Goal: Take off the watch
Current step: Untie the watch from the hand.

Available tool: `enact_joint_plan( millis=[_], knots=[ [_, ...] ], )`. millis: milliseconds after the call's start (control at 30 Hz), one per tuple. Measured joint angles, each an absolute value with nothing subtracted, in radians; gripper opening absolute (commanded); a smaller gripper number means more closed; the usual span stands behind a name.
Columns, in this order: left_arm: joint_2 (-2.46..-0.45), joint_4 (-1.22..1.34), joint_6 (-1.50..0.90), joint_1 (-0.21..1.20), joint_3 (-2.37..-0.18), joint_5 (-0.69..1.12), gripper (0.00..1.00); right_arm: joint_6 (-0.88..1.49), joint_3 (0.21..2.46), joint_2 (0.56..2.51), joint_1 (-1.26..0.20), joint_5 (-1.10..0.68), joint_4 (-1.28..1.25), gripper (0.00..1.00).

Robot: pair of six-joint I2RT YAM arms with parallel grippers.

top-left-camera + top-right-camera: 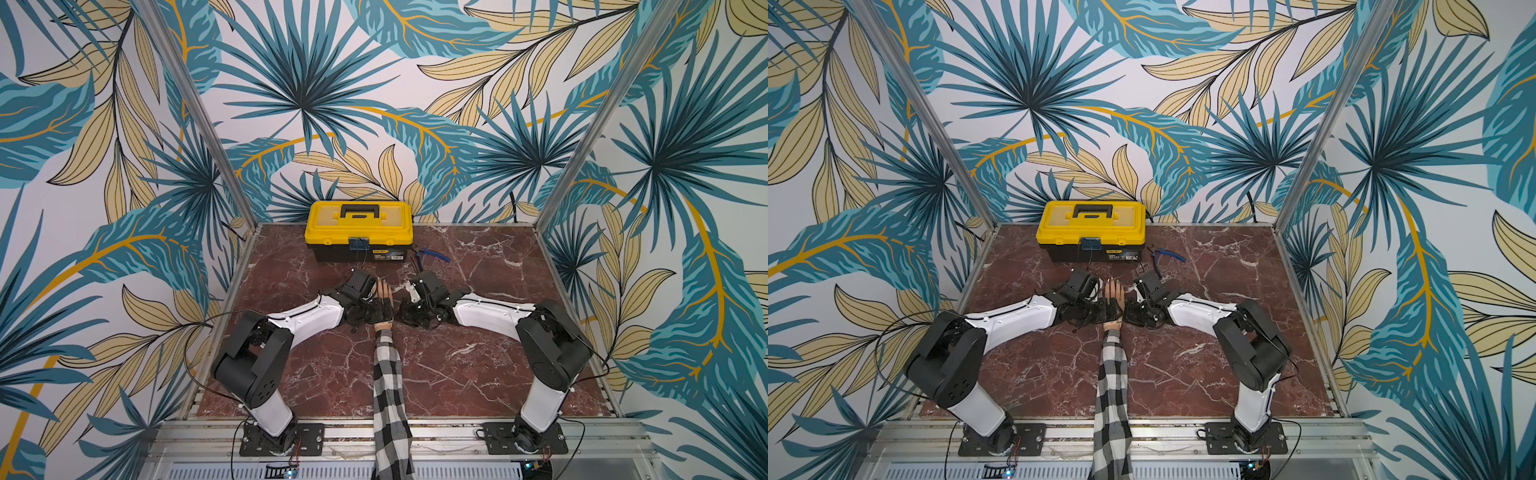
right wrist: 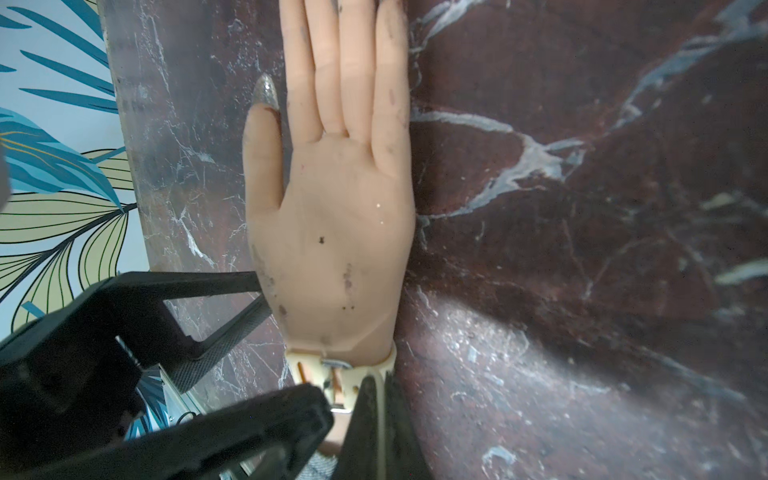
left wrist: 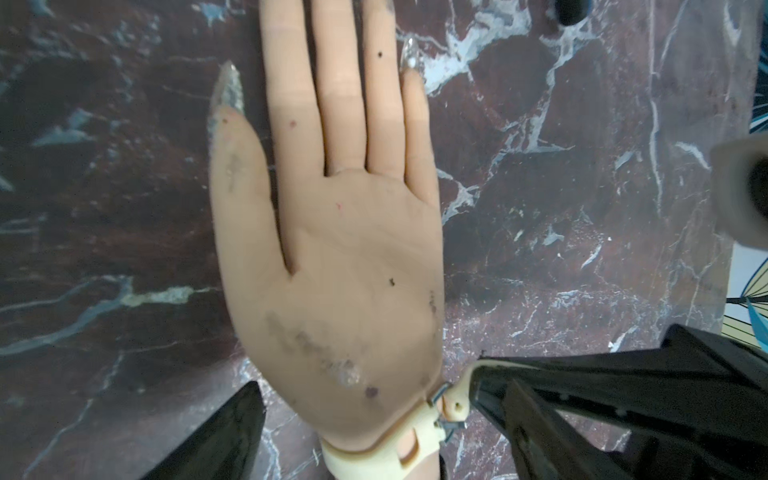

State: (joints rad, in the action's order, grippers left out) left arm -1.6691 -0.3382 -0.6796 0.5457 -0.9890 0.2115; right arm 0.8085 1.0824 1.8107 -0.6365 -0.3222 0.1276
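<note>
- The mannequin hand [image 3: 332,270] lies palm up on the red marble tabletop [image 1: 478,365]; its forearm wears a black-and-white checked sleeve [image 1: 388,382]
- The watch [image 3: 374,453] sits around the mannequin's wrist, just below the heel of the palm; only its cream strap and metal buckle [image 2: 336,365] show; the face is hidden
- The strap's free end is pulled out of the buckle, to the little-finger side of the wrist
- The right gripper [image 2: 380,382] has its jaws pressed together on that free strap end
- The left gripper [image 2: 293,345] stands with jaws apart at the thumb side of the wrist; one finger touches the edge of the palm, the other lies over the strap; it holds nothing
- A yellow toolbox [image 1: 359,230] stands at the table's far edge; blue-handled pliers [image 1: 432,254] lie just beside it, well apart from the hand
</note>
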Motion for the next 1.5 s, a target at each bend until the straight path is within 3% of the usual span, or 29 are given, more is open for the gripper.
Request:
enact_joint_plan(
  millis=[1500],
  knots=[
    [-1.662,-0.473,-0.609,0.533,-1.03,0.105,0.87,0.809,1.082,1.813,-0.636,-0.323,0.125,0.0]
  ],
)
